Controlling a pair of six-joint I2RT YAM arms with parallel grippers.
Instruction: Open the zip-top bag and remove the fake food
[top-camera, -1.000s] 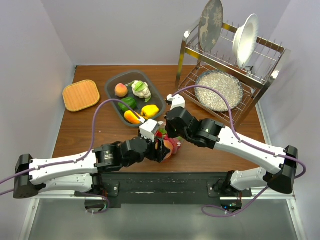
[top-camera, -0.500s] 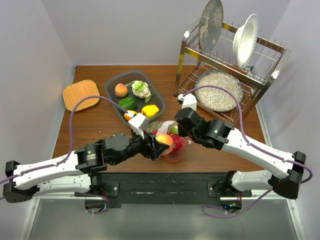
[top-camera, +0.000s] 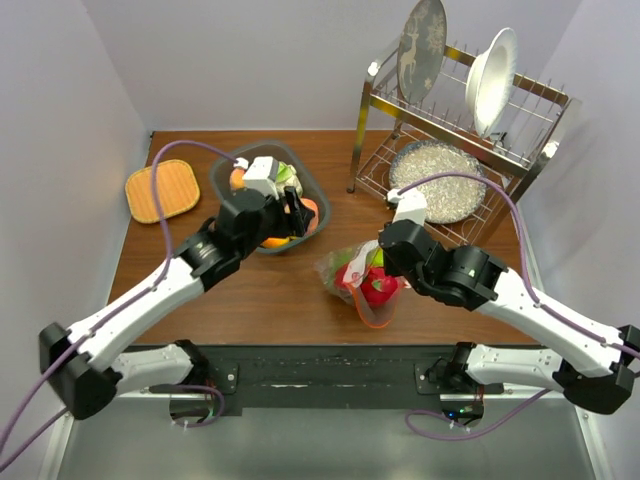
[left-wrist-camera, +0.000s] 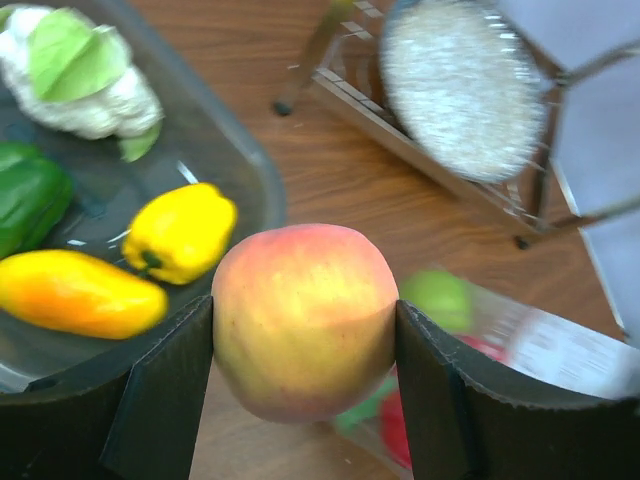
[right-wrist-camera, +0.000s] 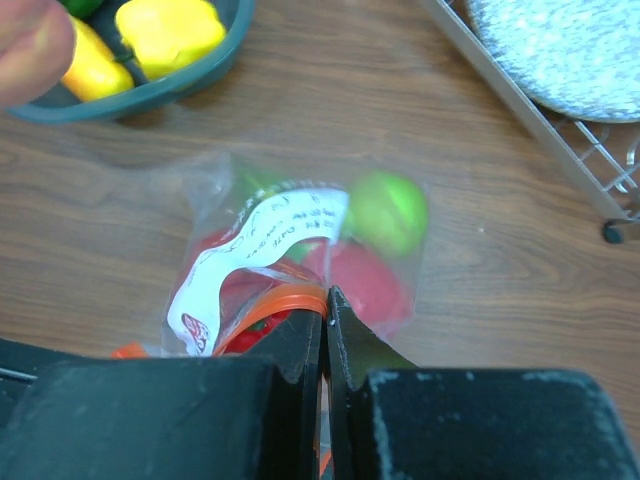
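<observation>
Since a second ago the left claw (top-camera: 300, 215) has swung away from the zip-top bag (top-camera: 338, 266) to the rim of the grey tray (top-camera: 222, 176). It carries a peach-coloured fruit (left-wrist-camera: 305, 320) clamped between its fingers (left-wrist-camera: 160, 400), with the tray's yellow pepper (left-wrist-camera: 180, 232) just left of them. The right claw (right-wrist-camera: 325, 325) has shifted a little rightward, its jaws pinched tight on the bag's orange-red zip strip (right-wrist-camera: 290, 300). The bag is crinkly and clear with a white label (right-wrist-camera: 262, 238). It hangs from that claw, with a green apple (right-wrist-camera: 388, 212) and a red pepper (right-wrist-camera: 362, 285) showing inside.
</observation>
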